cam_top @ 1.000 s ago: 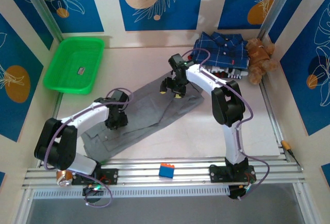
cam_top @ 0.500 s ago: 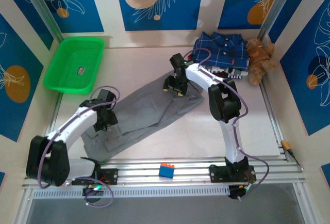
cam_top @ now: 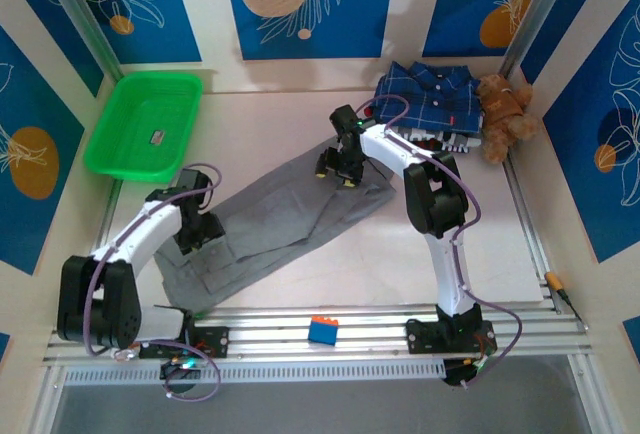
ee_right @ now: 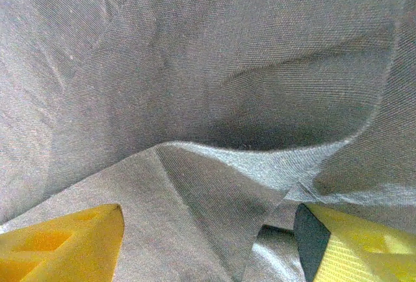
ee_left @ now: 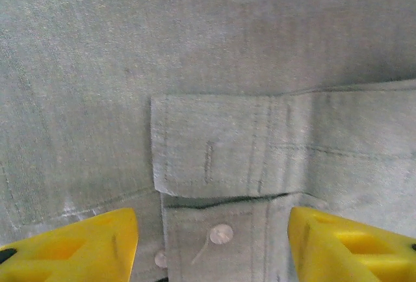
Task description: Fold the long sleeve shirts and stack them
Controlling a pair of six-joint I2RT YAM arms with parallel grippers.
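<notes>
1. Top external view: the grey shirt lies spread on the diagonal across the middle of the table, hem end towards the near left and its collar end towards the far right. The plaid shirt sits folded in the far right corner, just beside the teddy bear. The left gripper hangs over the grey shirt's near-left part, and the right gripper over its far end.

2. Left wrist view: the yellow fingers stand well apart with nothing between them. A buttoned cuff lies flat on the shirt body below, a button just under it. The cuff looks the firmest spot here, with doubled cloth and stitched edges, so it should be a sound place to pinch.

3. Right wrist view: the jaws are spread, one on each side of a raised fold in the cloth, and clamp nothing. The fabric looks light, soft and limp. It will likely sag and drag when lifted, so the grip should go on a hem or a doubled edge rather than on a single layer.
</notes>
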